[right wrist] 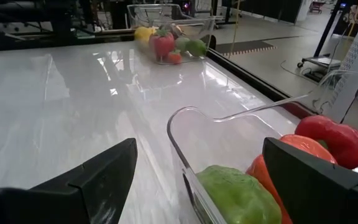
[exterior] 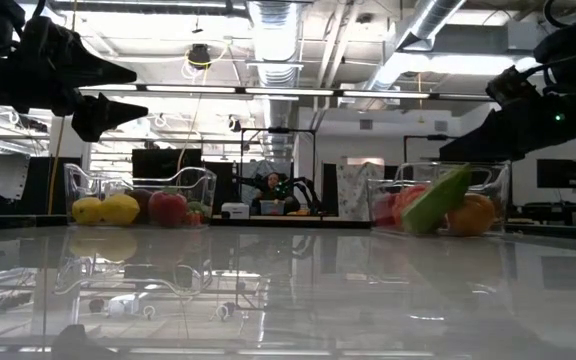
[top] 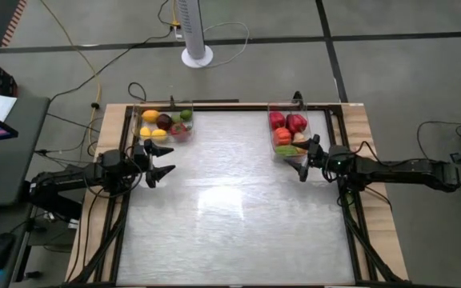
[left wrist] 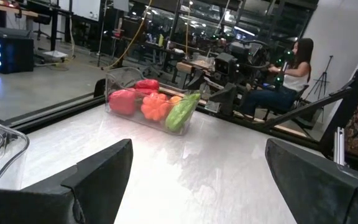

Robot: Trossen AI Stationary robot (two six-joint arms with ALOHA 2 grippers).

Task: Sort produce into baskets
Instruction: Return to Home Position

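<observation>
Two clear baskets stand at the table's far side. The left basket holds yellow lemons, a dark eggplant, a lime and red pieces. The right basket holds red peppers, an orange piece and a green piece that leans on its near wall. My left gripper stands open just near of the left basket. My right gripper hangs open by the right basket's near end, with nothing between its fingers.
The white tabletop lies bare between and in front of the baskets. Dark frame rails run along the table's sides. Beyond the far edge stand a white fan base and cables. A person sits at a desk in the room behind.
</observation>
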